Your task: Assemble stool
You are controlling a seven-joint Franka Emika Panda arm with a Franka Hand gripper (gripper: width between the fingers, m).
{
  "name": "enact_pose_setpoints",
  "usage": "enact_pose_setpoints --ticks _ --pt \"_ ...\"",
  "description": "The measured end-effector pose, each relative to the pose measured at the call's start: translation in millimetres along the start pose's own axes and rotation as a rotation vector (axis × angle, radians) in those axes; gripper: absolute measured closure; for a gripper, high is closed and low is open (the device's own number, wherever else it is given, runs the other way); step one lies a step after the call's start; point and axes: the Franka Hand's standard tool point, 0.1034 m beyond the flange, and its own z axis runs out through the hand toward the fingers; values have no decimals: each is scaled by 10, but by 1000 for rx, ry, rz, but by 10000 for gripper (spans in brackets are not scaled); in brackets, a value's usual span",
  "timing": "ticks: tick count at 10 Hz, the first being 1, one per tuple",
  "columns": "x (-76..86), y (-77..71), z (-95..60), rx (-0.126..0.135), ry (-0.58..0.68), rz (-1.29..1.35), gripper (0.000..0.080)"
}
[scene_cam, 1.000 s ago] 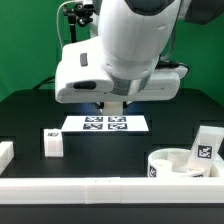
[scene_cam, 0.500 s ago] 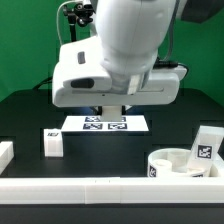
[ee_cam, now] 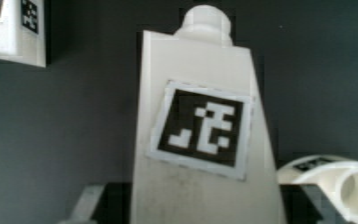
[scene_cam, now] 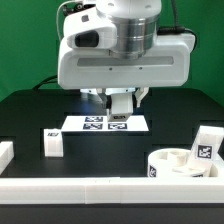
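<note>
seat: white disc, flat, near corner at exterior view's right | leg A: tagged block, near edge, exterior view's left | leg B: standing in seat | leg C: tagged, peg-tipped, aloft

My jaws hang above the marker board, gripping a white stool leg between them. On the black worktop, another leg stands at the exterior view's left. The round seat and a third leg sit close together at its right.

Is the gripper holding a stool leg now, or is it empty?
Holding, apparently. In the wrist view the tagged white leg sits between the fingers of the gripper; contact itself is hidden.
</note>
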Motion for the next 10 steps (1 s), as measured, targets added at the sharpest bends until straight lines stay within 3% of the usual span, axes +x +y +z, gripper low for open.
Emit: enact_pose_setpoints --ticks 2,5,8,10 --pt "8 32 10 -11 113 6 472" --pt "166 23 -75 -37 301 1 472" --pt "393 -10 -265 -77 514 -11 472" --pt "371 53 -225 -103 618 -10 472"
